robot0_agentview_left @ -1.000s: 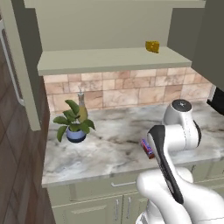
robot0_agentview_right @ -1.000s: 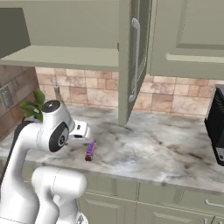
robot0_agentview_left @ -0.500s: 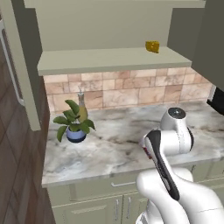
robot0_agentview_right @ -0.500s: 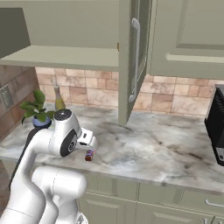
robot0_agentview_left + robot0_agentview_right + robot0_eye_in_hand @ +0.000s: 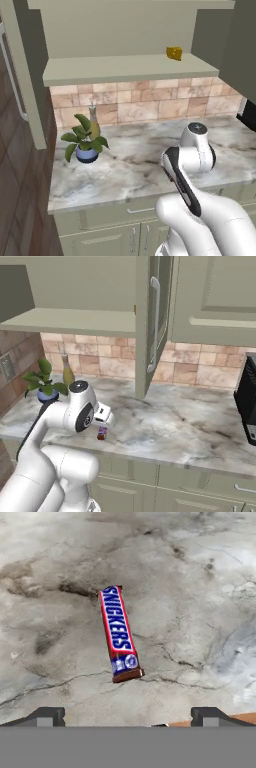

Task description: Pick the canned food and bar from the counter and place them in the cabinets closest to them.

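— What is changing over the last second?

— The arm is folding lower and drawing toward the front edge of the counter (image 5: 125, 170). The wrist (image 5: 197, 147) is now sitting lower against the stone in the left base view than it did.

— And the bar (image 5: 119, 632)?

— In the right base view it is getting covered: a second ago it lay fully visible, and now the gripper (image 5: 104, 423) is hanging right above it, hiding its upper part.

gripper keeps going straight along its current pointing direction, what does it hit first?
Most likely the bar, lying flat on the counter ahead of the open gripper. The bar sits a little off centre, so the fingertips may meet bare stone beside it; depth is unclear.
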Tool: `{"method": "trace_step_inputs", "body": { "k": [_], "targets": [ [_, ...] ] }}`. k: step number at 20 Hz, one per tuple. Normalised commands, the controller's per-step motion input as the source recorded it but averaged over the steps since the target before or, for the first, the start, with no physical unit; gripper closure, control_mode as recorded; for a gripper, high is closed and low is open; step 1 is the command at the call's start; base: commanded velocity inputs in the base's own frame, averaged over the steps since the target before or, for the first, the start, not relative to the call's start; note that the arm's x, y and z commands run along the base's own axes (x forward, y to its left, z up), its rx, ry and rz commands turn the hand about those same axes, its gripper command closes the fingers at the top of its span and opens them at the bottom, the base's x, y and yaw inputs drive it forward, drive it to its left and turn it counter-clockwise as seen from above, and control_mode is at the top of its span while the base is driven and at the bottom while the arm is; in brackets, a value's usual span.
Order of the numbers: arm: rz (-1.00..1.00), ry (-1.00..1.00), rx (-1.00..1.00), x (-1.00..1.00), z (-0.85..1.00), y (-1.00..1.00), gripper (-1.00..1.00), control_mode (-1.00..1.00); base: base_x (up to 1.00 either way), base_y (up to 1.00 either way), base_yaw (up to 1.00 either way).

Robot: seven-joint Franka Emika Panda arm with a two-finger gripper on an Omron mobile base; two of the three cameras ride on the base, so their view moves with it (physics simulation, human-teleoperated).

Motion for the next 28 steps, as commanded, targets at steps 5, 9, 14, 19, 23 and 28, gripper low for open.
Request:
{"method": "trace_step_inputs", "body": {
  "k": [5, 9, 14, 19, 23, 28],
  "targets": [
    [0.0, 0.0, 0.0, 0.08, -0.15, -0.01, -1.0, -1.0, 0.0, 0.0, 0.0],
    [0.0, -0.01, -0.01, 0.03, -0.2, 0.0, -1.0, -1.0, 0.0, 0.0, 0.0],
    [0.02, -0.02, -0.05, 0.04, -0.57, 0.0, -1.0, -1.0, 0.0, 0.0, 0.0],
    [0.04, -0.01, -0.07, 0.09, -0.68, 0.03, -1.0, -1.0, 0.0, 0.0, 0.0],
    [0.07, -0.01, -0.04, 0.11, -0.64, 0.02, -1.0, -1.0, 0.0, 0.0, 0.0],
    [0.08, -0.02, -0.02, 0.0, -0.73, 0.14, -1.0, -1.0, 0.0, 0.0, 0.0]
  ]
}}
